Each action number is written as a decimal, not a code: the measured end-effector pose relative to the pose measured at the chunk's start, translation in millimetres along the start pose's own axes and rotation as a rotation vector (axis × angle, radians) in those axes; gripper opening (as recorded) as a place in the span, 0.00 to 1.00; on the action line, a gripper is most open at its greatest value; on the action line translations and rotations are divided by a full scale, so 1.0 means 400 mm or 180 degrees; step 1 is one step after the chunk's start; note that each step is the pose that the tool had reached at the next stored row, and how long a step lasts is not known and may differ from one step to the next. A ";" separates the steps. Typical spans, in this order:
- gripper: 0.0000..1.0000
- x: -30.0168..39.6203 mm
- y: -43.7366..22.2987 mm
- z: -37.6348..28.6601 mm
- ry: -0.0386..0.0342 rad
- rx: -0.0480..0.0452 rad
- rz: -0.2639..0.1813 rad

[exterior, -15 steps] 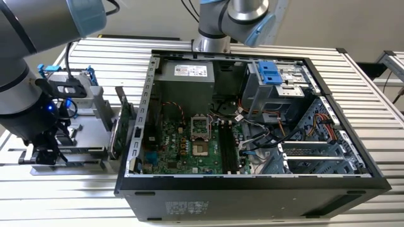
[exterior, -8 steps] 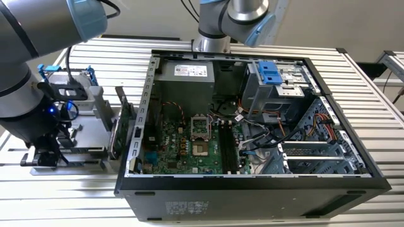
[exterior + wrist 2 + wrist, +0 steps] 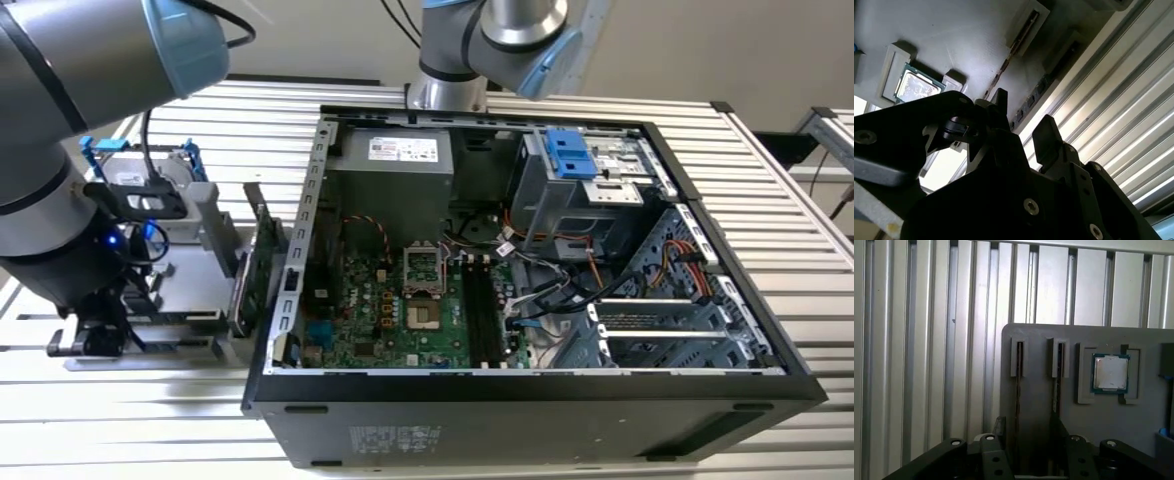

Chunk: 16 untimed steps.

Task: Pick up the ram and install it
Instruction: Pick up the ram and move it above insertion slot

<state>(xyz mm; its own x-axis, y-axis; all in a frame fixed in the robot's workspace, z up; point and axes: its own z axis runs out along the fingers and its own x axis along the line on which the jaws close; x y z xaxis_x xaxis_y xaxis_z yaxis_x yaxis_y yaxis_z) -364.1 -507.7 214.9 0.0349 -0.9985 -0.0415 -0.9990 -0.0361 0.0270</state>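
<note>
The gripper [image 3: 96, 335] is seen low at the exterior view's left, lowered over the grey parts tray [image 3: 187, 275] that is set on the slatted table [image 3: 134, 425] beside the open computer case [image 3: 534, 400]. In both wrist views its jaws are held apart and nothing is gripped.

The ram [image 3: 1017, 390] is stood on edge in a narrow slot near the tray's border, so that its upper edge is left free to be pinched. In the first wrist view it is seen running down between the spread fingers of the gripper [image 3: 1028, 422]. In the second wrist view its dark chips [image 3: 1036, 90] are seen just ahead of the gap. No contact with either finger can be made out.

A second stick [image 3: 1057, 380] is kept in the neighbouring slot, in line with one finger, and a processor [image 3: 1110, 372] is seated in its own recess further along the tray.

In the case, the motherboard [image 3: 387, 300] is laid bare, its long memory slots [image 3: 481, 310] apparently unfilled. The installation is judged not yet begun.
</note>
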 end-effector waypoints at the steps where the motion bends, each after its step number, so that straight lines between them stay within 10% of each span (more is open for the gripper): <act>1: 1.00 0.000 0.000 0.002 0.0000 -0.0002 -0.0001; 16: 1.00 0.009 0.005 0.032 0.0000 -0.0012 -0.0009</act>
<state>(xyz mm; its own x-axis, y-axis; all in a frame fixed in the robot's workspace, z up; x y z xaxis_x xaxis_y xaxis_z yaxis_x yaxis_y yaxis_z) -366.4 -510.9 202.0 0.0377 -0.9984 -0.0417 -0.9988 -0.0390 0.0305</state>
